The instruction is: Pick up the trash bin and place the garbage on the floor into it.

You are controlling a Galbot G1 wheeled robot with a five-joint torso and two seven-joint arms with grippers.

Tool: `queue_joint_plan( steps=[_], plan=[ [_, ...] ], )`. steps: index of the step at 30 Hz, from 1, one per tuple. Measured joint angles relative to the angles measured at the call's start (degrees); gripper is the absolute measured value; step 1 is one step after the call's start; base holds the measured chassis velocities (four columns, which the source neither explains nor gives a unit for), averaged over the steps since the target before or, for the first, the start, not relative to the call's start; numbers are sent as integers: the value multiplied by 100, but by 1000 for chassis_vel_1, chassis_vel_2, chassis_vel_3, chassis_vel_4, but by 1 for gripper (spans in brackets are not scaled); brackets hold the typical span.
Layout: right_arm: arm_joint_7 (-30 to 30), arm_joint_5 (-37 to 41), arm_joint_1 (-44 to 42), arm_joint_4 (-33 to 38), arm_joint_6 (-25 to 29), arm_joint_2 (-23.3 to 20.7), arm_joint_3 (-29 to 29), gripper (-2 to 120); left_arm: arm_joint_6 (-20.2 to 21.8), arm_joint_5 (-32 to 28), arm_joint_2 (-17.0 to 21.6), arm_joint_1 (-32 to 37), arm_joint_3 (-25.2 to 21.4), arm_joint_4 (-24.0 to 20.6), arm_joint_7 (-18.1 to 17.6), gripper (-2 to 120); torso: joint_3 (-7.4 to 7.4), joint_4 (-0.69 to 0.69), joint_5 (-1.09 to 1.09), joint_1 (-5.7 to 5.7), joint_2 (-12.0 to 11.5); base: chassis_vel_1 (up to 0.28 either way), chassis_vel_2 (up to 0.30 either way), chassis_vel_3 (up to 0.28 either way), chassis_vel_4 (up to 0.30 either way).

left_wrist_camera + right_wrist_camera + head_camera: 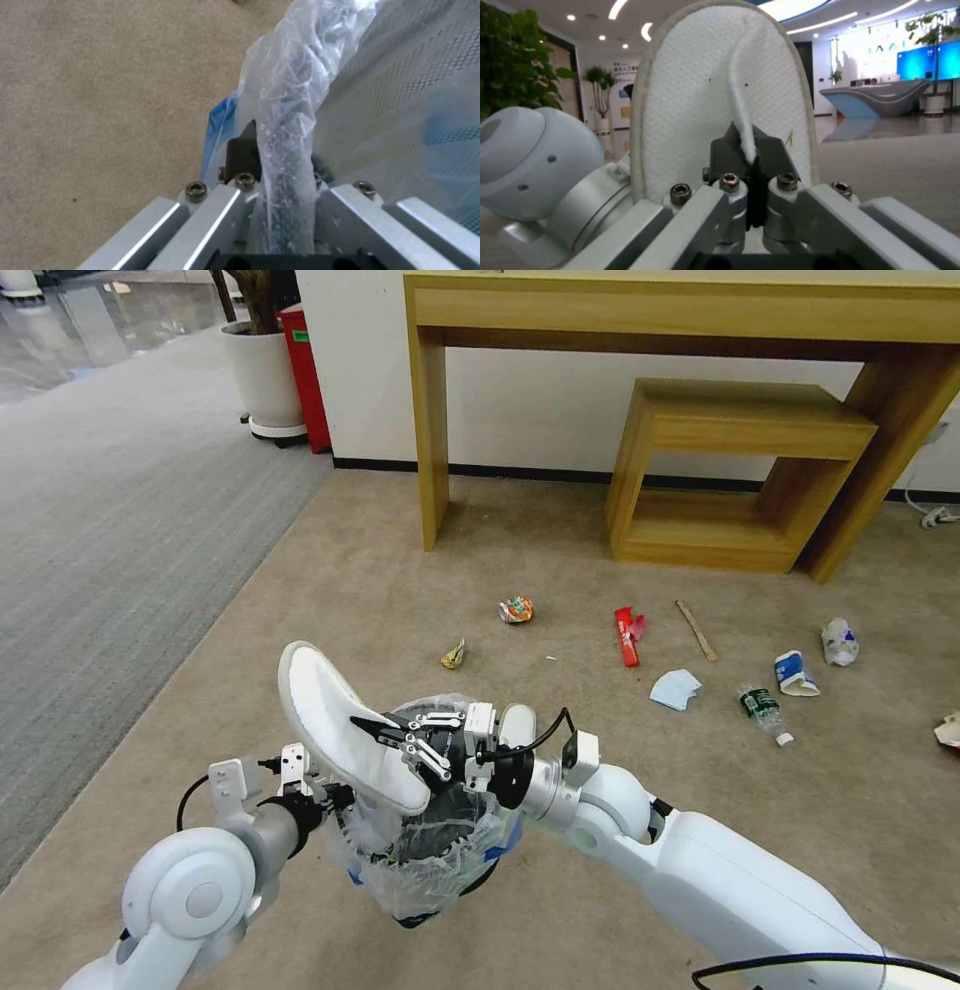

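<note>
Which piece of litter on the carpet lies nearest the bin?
The small yellowish scrap, just beyond the bin; the crushed can and red wrapper lie farther off.

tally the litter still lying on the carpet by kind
crushed can: 1
red wrapper: 1
small yellowish scrap: 1
wooden stick: 1
blue mask: 1
plastic bottle: 1
crumpled cups: 2
cut-off piece at right edge: 1
total: 9
white slipper held in the right tool: not counted
</note>
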Motion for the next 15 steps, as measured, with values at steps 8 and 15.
queue_joint_plan(
  steps=[8,15],
  plan=[
    [24,-129,-138,-66,5,-19,-23,1,5,-27,3,30,-37,-62,-8,1,0,0,0,0,0,0,0,0,0],
    [45,-154,-152,-77,5,-36,-13,25,8,-61,-21,69,-47,-141,-14,1,0,0,0,0,0,0,0,0,0]
  ],
)
